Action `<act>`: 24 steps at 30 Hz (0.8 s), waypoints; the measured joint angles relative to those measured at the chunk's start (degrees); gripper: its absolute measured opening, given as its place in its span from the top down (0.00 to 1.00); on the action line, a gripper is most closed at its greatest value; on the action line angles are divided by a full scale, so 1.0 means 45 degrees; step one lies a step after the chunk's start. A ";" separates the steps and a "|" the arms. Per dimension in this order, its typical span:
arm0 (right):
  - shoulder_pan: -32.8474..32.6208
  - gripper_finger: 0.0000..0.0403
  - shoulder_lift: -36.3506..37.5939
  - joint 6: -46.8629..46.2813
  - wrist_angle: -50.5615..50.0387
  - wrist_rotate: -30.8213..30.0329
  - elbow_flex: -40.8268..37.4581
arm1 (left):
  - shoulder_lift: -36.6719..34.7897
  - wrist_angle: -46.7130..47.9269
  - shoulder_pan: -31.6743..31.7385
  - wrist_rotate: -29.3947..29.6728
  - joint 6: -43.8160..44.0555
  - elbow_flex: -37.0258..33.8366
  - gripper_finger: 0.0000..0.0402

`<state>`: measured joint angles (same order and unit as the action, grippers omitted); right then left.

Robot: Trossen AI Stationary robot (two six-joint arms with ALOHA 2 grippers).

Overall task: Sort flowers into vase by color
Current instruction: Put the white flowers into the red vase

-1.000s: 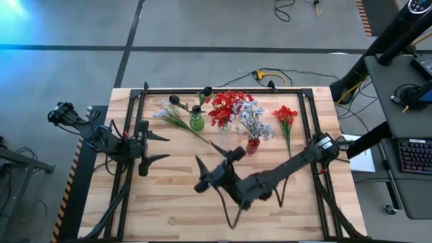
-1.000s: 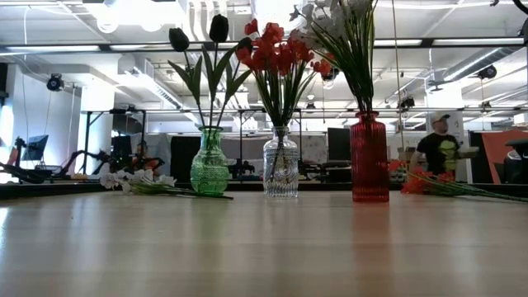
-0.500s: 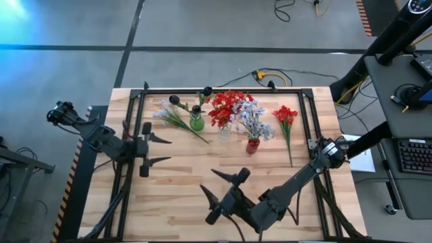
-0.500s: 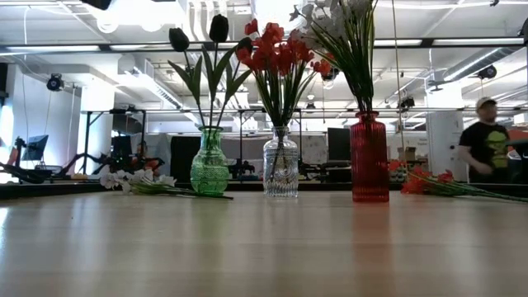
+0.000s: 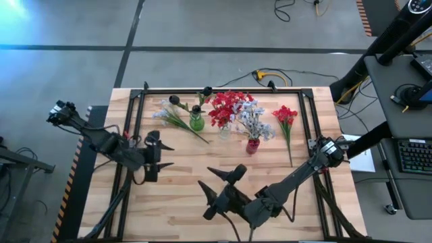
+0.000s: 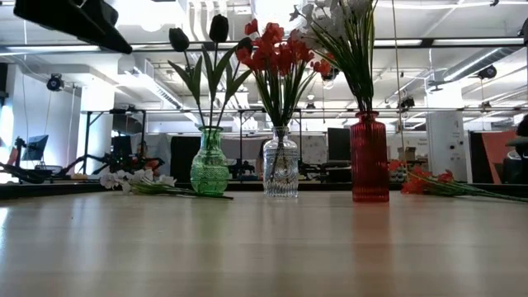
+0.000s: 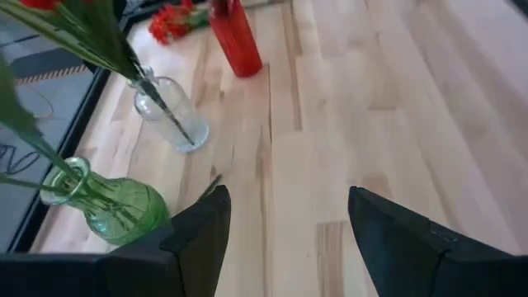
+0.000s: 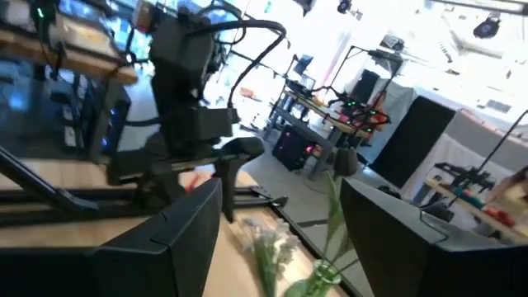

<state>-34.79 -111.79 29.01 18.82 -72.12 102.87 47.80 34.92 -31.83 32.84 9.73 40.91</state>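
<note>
Left gripper (image 5: 162,154): fingers parted, empty, left of table (image 5: 182,209) centre. Right gripper (image 5: 219,189): parted, empty, near centre.

Pale spray (image 5: 169,116) lay far left; red spray (image 5: 285,120) far right. Dark buds in green vase (image 5: 196,122), red in clear vase (image 5: 225,129), pale in red vase (image 5: 252,145).

Risk: reaching arm could topple close-set vases.

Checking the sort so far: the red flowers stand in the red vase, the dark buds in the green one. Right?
Not quite. The red flowers stand in the clear vase; the low view shows it. The red vase holds the pale flowers. The dark buds are in the green vase.
</note>
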 joint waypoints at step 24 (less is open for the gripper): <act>0.0835 0.43 0.2231 0.6691 -0.3069 -0.2424 -0.0005 | 0.4701 0.3040 0.0013 -0.0317 0.1022 0.2373 0.43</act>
<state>-31.03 -101.75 59.12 5.01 -83.03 102.85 68.96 48.60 -31.77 31.42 14.33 51.59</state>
